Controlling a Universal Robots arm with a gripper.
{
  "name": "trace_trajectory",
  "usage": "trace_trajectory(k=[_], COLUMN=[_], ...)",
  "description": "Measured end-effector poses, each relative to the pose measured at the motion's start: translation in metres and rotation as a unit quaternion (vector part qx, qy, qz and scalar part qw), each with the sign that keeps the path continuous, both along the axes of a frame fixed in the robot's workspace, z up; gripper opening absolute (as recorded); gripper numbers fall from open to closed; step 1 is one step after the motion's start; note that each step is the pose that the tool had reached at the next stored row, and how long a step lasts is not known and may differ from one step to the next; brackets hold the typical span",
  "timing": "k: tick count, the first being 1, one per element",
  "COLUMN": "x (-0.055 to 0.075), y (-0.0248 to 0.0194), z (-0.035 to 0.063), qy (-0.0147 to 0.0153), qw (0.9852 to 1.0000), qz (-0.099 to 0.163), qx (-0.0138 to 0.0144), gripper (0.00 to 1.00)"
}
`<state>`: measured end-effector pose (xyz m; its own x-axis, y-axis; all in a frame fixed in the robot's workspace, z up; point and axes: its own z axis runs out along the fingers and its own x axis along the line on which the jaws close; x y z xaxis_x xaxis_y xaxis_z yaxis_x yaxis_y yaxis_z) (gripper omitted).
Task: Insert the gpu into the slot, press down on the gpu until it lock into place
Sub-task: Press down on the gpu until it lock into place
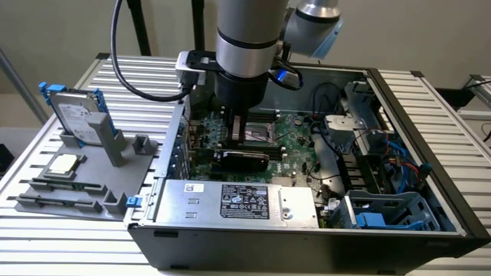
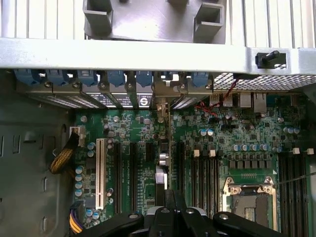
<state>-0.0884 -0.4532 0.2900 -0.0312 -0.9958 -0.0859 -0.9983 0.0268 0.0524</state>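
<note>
Gpu [image 1: 244, 159] stands upright under the gripper [image 2: 170, 200], fingers pinched together and empty; we push straight down, evenly, no tilt.

Wall: plain beige wall [image 1: 429, 29] behind, evenly lit.
Table: ribbed aluminium table [image 1: 146, 72], silver slats running across.
Stand: black poles [image 1: 140, 26] rising at the back.
</note>
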Motion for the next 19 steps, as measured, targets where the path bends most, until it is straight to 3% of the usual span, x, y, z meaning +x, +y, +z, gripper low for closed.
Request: trace_trajectory(k=[8, 19], x=[0.0, -0.001], y=[0.0008, 0.0039], z=[-0.0138, -0.0196], qy=[0.0, 0.0], qw=[1.0, 1.0], qz=[0.002, 0.003], qx=[0.0, -0.0001], gripper=[0.11, 0.11])
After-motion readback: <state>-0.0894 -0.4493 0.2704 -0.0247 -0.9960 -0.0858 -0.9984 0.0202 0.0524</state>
